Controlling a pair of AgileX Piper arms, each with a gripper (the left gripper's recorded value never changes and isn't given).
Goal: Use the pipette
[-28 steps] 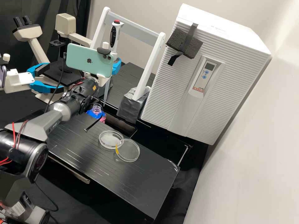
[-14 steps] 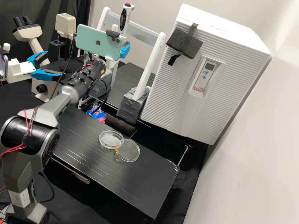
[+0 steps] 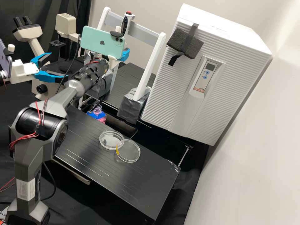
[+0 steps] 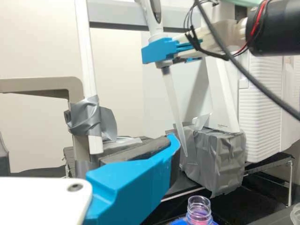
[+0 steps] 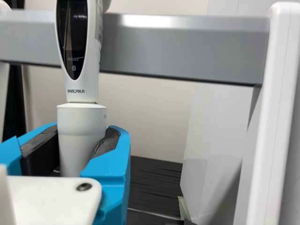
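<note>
Fingers of the right gripper [image 5: 75, 157] clasp the pipette [image 3: 125, 22] upright, high above the table's far edge beside a white stand's crossbar [image 3: 142, 30]. The left gripper [image 3: 51, 66] waits nearby, its fingers spread wide and holding nothing. This looks like the placing step; next, the gripper needs to open and leave the pipette at the stand.

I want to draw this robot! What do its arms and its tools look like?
The right arm is dark grey with round black joints and thin red wires. The left tool and right tool are white, each with two bright blue fingers.
</note>
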